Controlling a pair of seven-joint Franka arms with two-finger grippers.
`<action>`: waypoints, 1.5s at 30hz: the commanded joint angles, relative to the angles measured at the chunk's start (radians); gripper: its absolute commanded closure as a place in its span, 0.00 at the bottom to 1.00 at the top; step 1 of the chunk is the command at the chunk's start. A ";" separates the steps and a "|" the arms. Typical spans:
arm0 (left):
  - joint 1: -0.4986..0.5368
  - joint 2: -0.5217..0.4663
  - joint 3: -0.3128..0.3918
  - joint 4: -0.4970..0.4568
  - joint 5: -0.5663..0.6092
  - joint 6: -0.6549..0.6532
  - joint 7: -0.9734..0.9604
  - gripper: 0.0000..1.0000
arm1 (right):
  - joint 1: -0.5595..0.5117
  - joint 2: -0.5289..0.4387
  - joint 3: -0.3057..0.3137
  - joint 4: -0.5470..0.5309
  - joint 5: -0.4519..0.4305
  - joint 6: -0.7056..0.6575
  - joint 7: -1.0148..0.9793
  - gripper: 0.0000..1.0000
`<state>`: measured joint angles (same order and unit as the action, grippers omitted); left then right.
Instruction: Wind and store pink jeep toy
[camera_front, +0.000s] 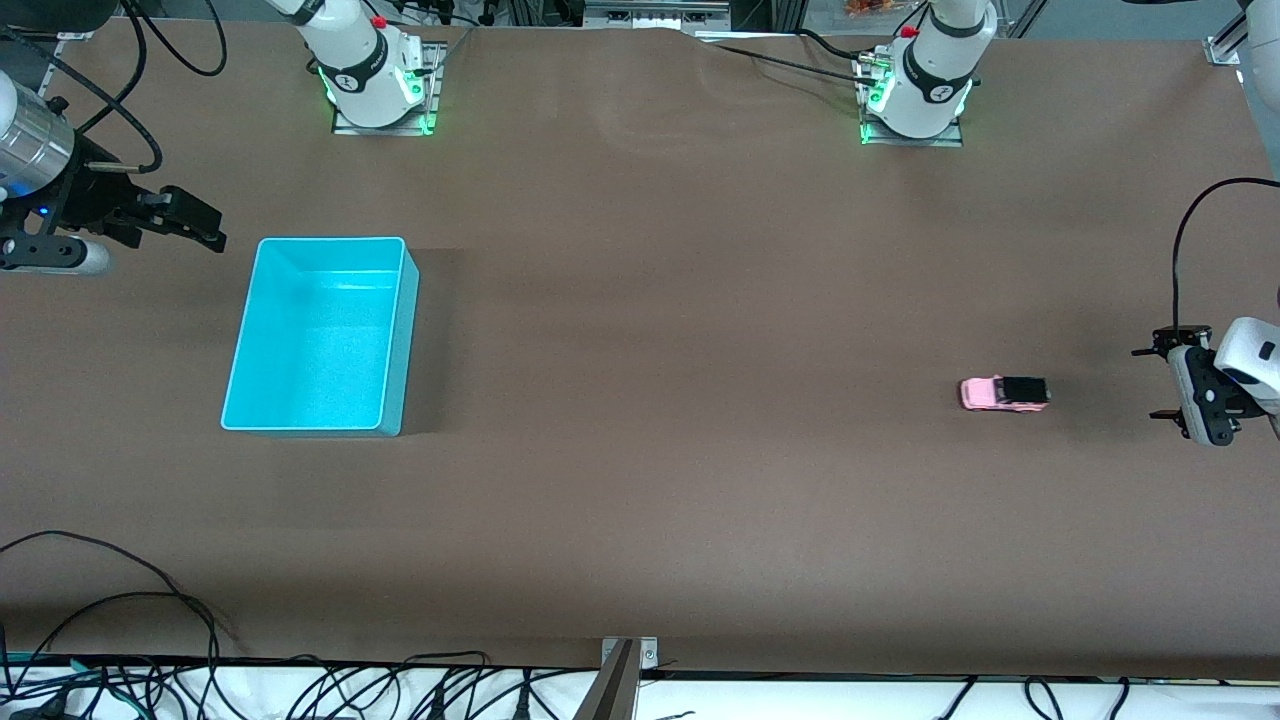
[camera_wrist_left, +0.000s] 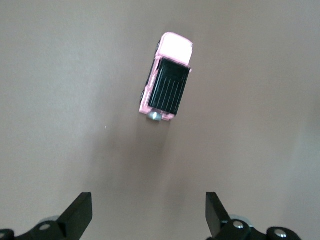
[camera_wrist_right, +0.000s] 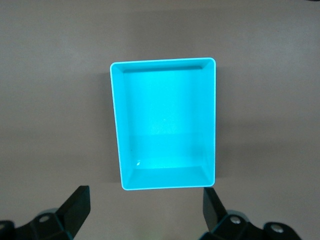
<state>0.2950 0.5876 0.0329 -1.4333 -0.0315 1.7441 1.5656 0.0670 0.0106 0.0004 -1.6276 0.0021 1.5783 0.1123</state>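
The pink jeep toy (camera_front: 1004, 393) stands on its wheels on the brown table toward the left arm's end, its black roof panel up. In the left wrist view the pink jeep toy (camera_wrist_left: 167, 77) lies a short way ahead of the fingertips. My left gripper (camera_front: 1152, 382) hovers beside the jeep near the table's end, open and empty; its own view shows the left gripper (camera_wrist_left: 148, 202) with only bare table between the fingers. My right gripper (camera_front: 205, 228) hangs open and empty beside the cyan bin (camera_front: 315, 340). The right gripper (camera_wrist_right: 145, 195) sits just short of the empty bin (camera_wrist_right: 165, 125).
The two arm bases (camera_front: 375, 80) (camera_front: 915, 90) stand along the table edge farthest from the front camera. Loose black cables (camera_front: 150, 620) and a metal bracket (camera_front: 625, 665) lie along the nearest edge. Bare brown table spans between bin and jeep.
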 joint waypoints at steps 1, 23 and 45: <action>-0.042 -0.064 0.004 0.001 -0.001 -0.090 -0.134 0.00 | -0.006 0.009 0.004 0.021 0.004 -0.008 -0.003 0.00; -0.267 -0.230 -0.001 0.004 -0.005 -0.302 -0.637 0.00 | -0.006 0.008 0.004 0.021 0.004 -0.008 -0.003 0.00; -0.447 -0.307 0.025 0.025 0.010 -0.379 -1.053 0.00 | -0.006 0.009 0.004 0.021 0.004 -0.009 -0.003 0.00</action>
<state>-0.0796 0.3280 0.0265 -1.4052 -0.0315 1.3741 0.6014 0.0670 0.0111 0.0004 -1.6276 0.0021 1.5783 0.1123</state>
